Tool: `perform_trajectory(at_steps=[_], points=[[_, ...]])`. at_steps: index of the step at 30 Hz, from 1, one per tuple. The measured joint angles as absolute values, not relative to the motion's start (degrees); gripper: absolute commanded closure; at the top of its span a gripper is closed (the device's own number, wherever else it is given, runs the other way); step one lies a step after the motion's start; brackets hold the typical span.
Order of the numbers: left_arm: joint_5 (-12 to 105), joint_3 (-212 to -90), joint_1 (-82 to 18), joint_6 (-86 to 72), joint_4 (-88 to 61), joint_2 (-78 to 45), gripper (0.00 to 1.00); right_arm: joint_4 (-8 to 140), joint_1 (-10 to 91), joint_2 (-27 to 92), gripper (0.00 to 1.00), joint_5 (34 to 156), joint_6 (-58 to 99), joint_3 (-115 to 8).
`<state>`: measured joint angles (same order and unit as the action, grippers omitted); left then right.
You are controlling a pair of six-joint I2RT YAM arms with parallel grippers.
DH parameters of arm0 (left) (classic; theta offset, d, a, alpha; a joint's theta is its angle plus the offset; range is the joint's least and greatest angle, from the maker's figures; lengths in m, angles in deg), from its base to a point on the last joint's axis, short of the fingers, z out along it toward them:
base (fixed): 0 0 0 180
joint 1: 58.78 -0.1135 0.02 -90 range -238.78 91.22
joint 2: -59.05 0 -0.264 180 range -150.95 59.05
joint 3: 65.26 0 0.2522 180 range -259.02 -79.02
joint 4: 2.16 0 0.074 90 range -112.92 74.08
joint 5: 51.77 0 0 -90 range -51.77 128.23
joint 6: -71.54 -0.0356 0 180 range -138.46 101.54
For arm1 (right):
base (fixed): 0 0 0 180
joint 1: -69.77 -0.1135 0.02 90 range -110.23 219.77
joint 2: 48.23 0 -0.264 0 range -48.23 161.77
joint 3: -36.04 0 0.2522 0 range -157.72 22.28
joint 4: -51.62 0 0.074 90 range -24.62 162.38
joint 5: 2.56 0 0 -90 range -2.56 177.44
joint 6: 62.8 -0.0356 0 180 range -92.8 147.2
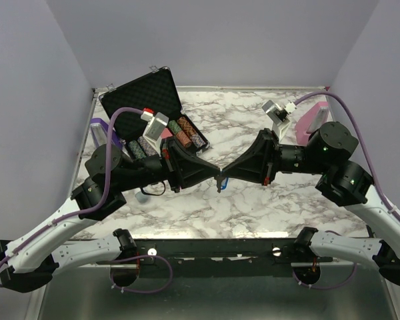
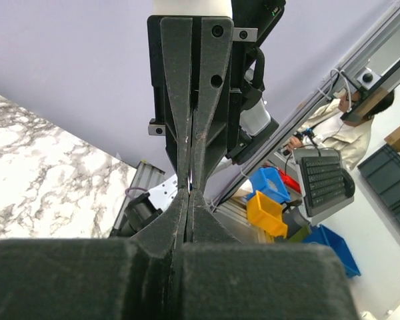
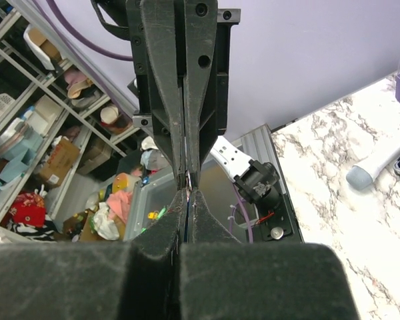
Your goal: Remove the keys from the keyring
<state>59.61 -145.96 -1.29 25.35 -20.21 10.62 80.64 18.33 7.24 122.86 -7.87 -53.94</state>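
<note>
My two grippers meet tip to tip above the middle of the marble table (image 1: 253,200). My right gripper (image 1: 225,175) is shut on the keyring's blue tag, seen edge-on as a thin blue sliver (image 3: 187,223) between its fingers. The thin metal ring (image 3: 189,180) shows in the small gap between the two pairs of tips. My left gripper (image 1: 215,175) is shut on the ring end, which shows as a bright sliver (image 2: 189,179) at the tips. A small dark piece, apparently the key (image 1: 219,187), hangs below the junction. Most of it is hidden.
An open black poker chip case (image 1: 153,110) with rows of striped chips (image 1: 180,133) stands at the back left. A purple holder (image 1: 100,128) sits at the left edge, a pink object (image 1: 315,120) at the back right. A pale blue marker (image 3: 380,163) lies on the table.
</note>
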Motion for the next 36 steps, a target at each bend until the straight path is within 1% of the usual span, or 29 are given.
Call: perform_trajectory(at_steps=[1,2,3,4,6,9,12,14,17,20,24,27,32,36], points=[[59.6,-146.0,-1.3,25.3,-20.2,10.6,0.62,80.6,18.3,7.2,0.99,122.8,-7.9,-53.9],[59.6,-146.0,-1.3,25.4,-20.2,10.6,0.49,80.5,18.3,7.2,0.99,122.8,-7.9,-53.9],[59.6,-146.0,-1.3,25.4,-20.1,10.6,0.38,80.5,18.3,7.1,0.99,122.8,-7.8,-53.8],[59.5,-146.0,-1.3,25.5,-20.0,10.6,0.32,80.5,18.3,7.1,0.99,122.7,-7.8,-53.7],[58.8,-146.0,-1.3,25.4,-20.3,10.8,0.29,80.5,18.3,7.1,0.99,122.7,-7.9,-53.6],[57.4,-145.3,-1.3,25.1,-20.5,12.0,0.32,80.5,18.3,6.8,0.99,122.5,-7.9,-53.4],[56.7,-142.3,-1.3,25.5,-19.4,14.8,0.41,80.5,18.3,6.2,0.99,121.9,-7.9,-53.2],[56.6,-140.3,-1.3,25.9,-18.6,16.2,0.45,80.5,18.3,5.7,0.99,121.3,-7.9,-53.1],[56.5,-138.0,-1.1,26.5,-17.5,17.7,0.46,80.4,18.3,5.3,0.99,120.9,-7.9,-52.9],[56.5,-137.6,-0.5,26.7,-17.1,17.1,0.48,80.4,18.3,5.3,0.99,120.6,-7.9,-52.9],[56.5,-137.9,0.2,26.7,-16.8,15.7,0.53,80.4,18.3,5.4,0.99,120.4,-7.9,-52.9],[56.5,-138.5,0.4,26.6,-16.4,14.7,0.58,80.4,18.3,5.4,0.99,120.4,-8.0,-52.9],[56.5,-138.7,0.7,26.5,-16.2,13.7,0.71,80.5,18.3,5.4,0.99,120.4,-7.9,-52.8],[56.5,-139.4,1.0,26.3,-16.2,13.6,0.73,80.4,18.3,5.5,0.99,120.3,-8.0,-52.7]])
